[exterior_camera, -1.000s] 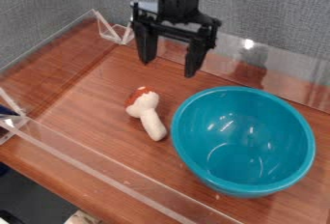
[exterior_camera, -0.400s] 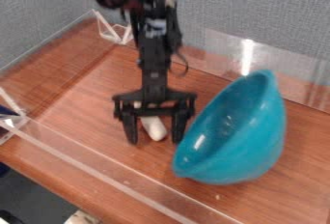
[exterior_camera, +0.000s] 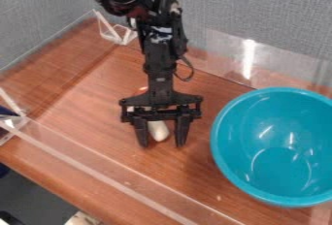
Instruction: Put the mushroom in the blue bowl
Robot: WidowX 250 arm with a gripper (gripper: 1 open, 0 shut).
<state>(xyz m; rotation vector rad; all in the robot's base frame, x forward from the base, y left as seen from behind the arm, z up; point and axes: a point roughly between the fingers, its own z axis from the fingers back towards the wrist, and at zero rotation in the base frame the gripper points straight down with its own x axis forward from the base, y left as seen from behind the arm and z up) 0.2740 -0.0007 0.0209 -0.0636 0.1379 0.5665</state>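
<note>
"Where do you stand?"

"My gripper (exterior_camera: 161, 125) is down over the mushroom (exterior_camera: 158, 130), its fingers spread to either side of the stem. I see no firm pinch, and I cannot tell whether they touch it. The mushroom lies on the table, to the left of the blue bowl (exterior_camera: 275, 146) as the camera sees it."

"What worries you?"

"The stem, mostly. If I close off-centre, it could roll or squirt out (toys this small do love to escape). A shallow grip might drop it on the way to the bowl."

"And the bowl?"

"Its near wall stands close beside my fingers. If I swing across too low, I would clip the rim and shove the bowl away, so I should lift first."

"Anything else about?"

"A white wire-like thing (exterior_camera: 115, 28) well behind the bowl, over to its left, and a dark-and-white object (exterior_camera: 11, 114) far left of it. Neither stands between me and the bowl; only its own rim does."
</note>
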